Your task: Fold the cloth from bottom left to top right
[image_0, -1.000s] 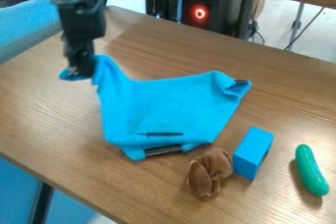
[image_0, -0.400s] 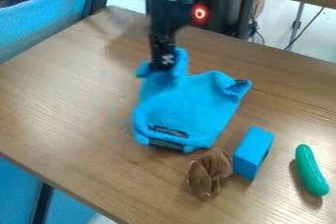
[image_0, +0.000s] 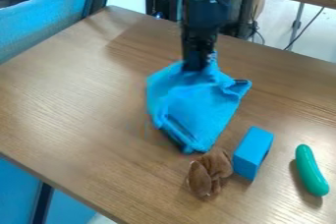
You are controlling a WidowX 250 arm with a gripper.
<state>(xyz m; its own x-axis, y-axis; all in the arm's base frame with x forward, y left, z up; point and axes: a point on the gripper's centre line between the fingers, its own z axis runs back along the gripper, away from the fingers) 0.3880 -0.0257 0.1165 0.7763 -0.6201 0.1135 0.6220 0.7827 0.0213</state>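
On the bench (image_0: pixel 78 105) we see the blue cloth (image_0: pixel 198 112) up and to the left of the blue block (image_0: pixel 252 153) — its far part bunched in the grip of our hand (image_0: pixel 196 67), which is closed on it. Just left of the block we have the brown soft thing (image_0: pixel 210 173) — and to the block's right, apart from it, the green cucumber-like thing (image_0: pixel 310 170).

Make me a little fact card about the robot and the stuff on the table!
Robot gripper: holding up the far part of the blue cloth
Cloth: bunched up, not folded flat
Brown plush toy: near the cloth's lower end
Blue block: right beside the plush toy
Green toy cucumber: nearest the picture's right edge
Table: brown, wood-grained
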